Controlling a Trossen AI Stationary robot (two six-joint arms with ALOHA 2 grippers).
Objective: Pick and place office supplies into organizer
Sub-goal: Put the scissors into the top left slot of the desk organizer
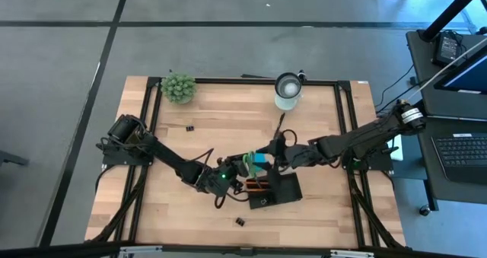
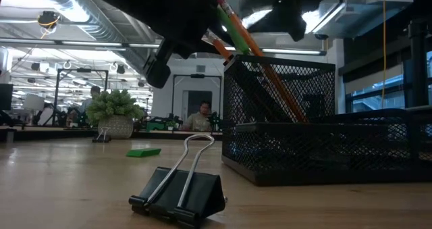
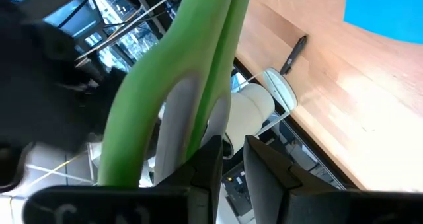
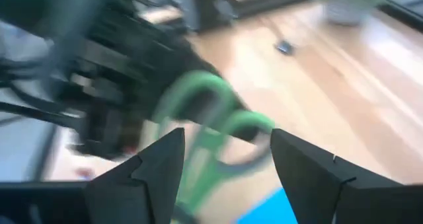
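Note:
Green-handled scissors (image 1: 249, 160) hang near the table's middle, just beyond the far side of the black mesh organizer (image 1: 278, 189). My left gripper (image 1: 228, 174) is shut on them. The handle loops (image 4: 211, 128) face my right gripper (image 4: 225, 141), which is open; its fingers stand either side of the loops, a little short of them. Orange pencils (image 2: 270, 73) lean in the organizer's tall compartment. A blue note pad (image 1: 261, 158) lies beside the scissors. One black clip (image 2: 182, 192) rests near the front edge and a small green block (image 2: 144, 152) lies farther back. My left gripper pinches the scissors between its two fingers by the green handle loops, coming roughly level from the table's left. The handle loops are at the fingertips. The blades hang down from the handles.
A fuzzy green plant ball (image 1: 178, 87) stands at the far left and a white round cup (image 1: 288, 90) at the far middle. A black pen (image 3: 294, 52) and a second clip (image 1: 189, 127) lie on the wood. People sit in the room behind.

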